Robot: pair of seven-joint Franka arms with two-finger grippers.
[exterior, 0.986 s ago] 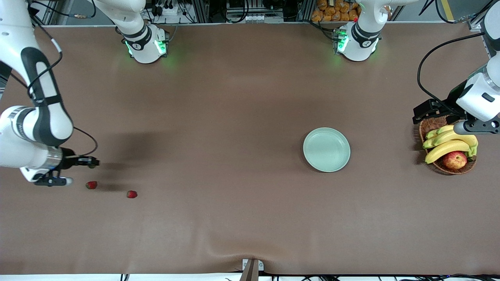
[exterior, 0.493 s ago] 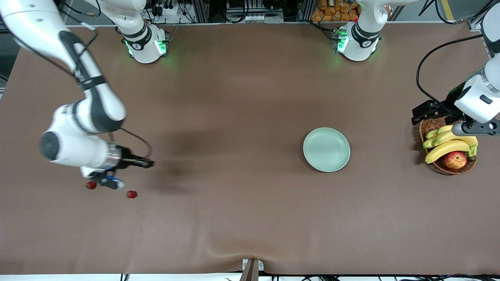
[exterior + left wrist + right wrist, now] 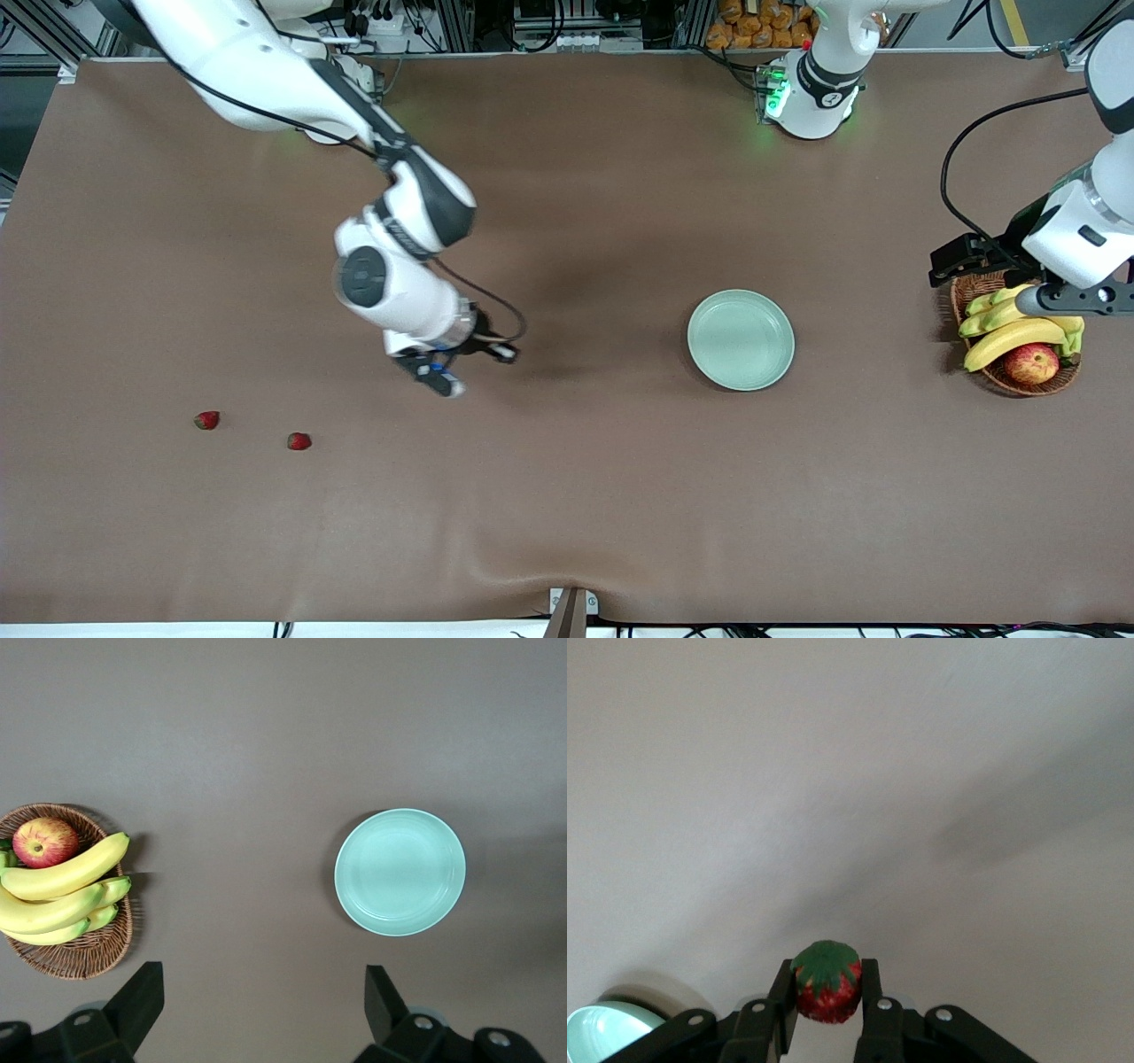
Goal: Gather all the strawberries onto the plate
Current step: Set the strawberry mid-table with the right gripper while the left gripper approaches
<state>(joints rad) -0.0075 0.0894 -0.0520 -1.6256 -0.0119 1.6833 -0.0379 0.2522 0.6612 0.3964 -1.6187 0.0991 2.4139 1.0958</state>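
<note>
My right gripper [image 3: 461, 368] is shut on a strawberry [image 3: 827, 981], red with a green leafy cap, and holds it up over the bare table middle. Two more strawberries lie on the table toward the right arm's end, one [image 3: 206, 420] and another [image 3: 299, 440] a little nearer the front camera. The pale mint-green plate [image 3: 741, 339] sits empty toward the left arm's end; it also shows in the left wrist view [image 3: 400, 872] and its rim in the right wrist view [image 3: 602, 1020]. My left gripper [image 3: 261, 992] is open and empty, waiting up beside the basket.
A brown wicker basket [image 3: 1019, 372] with bananas [image 3: 1014, 332] and a red-yellow apple [image 3: 1031, 363] stands at the left arm's end of the table. It also shows in the left wrist view [image 3: 84, 952]. The brown cloth has a ripple at the front edge.
My right gripper has risen from beside the two lying strawberries and swept toward the plate with a strawberry in it. The left arm has barely moved.
</note>
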